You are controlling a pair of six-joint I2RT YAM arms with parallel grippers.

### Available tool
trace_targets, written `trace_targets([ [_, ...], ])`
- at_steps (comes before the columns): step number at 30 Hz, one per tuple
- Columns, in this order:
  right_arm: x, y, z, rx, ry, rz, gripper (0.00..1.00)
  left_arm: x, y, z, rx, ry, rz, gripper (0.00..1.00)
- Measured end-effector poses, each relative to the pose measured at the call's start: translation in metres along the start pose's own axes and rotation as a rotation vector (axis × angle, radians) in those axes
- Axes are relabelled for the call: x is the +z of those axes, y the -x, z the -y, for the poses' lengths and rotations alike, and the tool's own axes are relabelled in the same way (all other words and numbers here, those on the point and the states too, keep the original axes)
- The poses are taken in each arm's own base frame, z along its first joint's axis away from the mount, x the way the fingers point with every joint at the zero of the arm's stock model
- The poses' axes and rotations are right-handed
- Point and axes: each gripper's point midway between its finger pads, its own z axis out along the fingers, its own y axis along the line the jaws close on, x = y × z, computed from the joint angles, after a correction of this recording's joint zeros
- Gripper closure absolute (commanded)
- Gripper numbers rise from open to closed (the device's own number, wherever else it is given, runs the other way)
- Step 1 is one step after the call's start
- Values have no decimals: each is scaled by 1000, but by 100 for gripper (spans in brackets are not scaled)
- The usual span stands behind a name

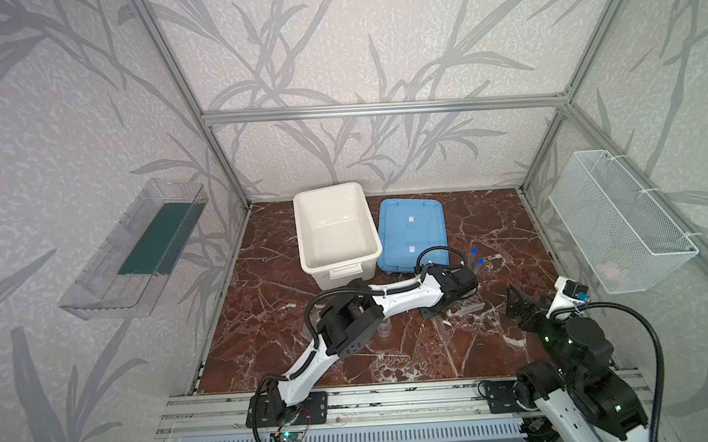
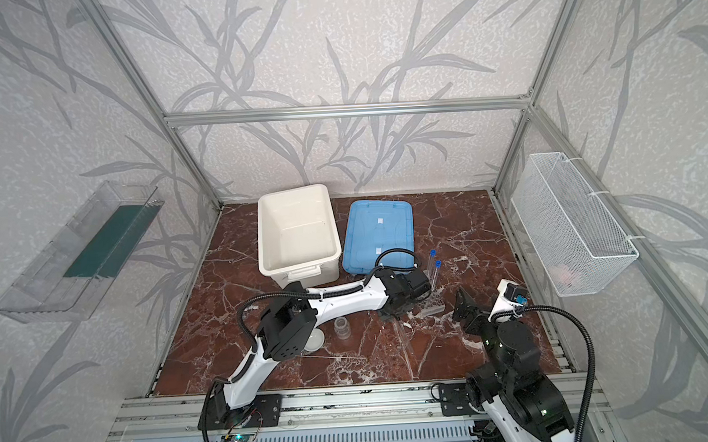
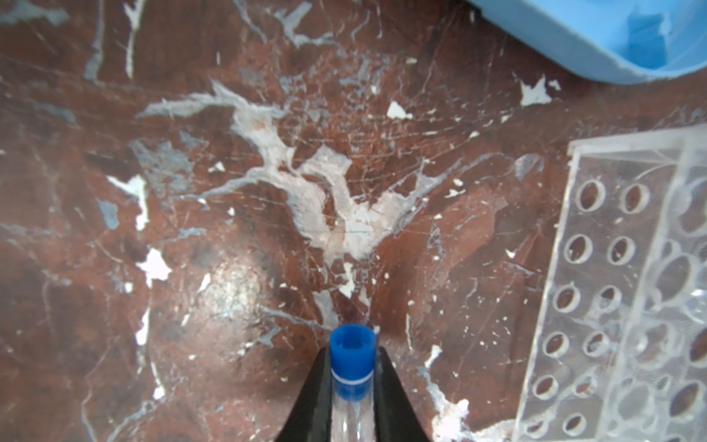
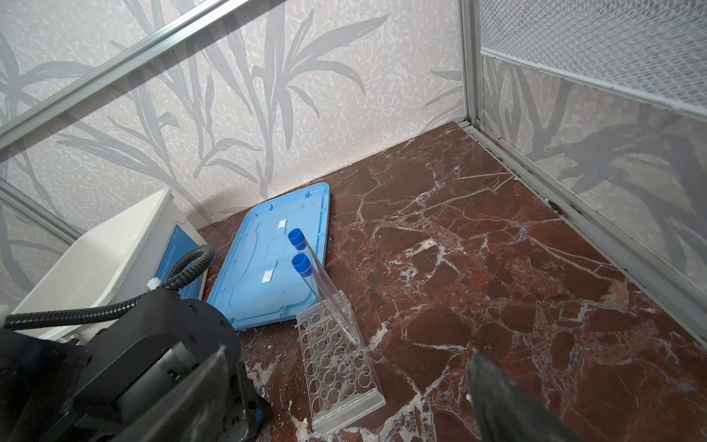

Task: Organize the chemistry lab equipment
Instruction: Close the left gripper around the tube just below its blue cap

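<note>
My left gripper is shut on a clear blue-capped tube, gripped just below its cap. In both top views it reaches down just left of the clear holed rack. Two more blue-capped tubes stand leaning in the rack's far end. My right gripper hangs open and empty to the right of the rack. A small clear jar, a white round dish and a thin rod lie near the left arm.
The big white bin and its blue lid sit side by side at the back. A wire basket hangs on the right wall, and a clear shelf on the left wall.
</note>
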Motion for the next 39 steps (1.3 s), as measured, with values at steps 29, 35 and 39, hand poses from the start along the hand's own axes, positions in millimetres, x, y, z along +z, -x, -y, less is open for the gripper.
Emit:
trace_targets([
  [29, 3, -2, 0, -9, -8, -14, 4, -6, 2, -3, 406, -79, 14, 56],
  [35, 3, -3, 1, -11, -10, -18, 4, -18, -15, -6, 527, -49, -19, 55],
  [39, 4, -4, 1, -11, -11, -21, 5, -20, -30, -9, 568, -47, -62, 54],
])
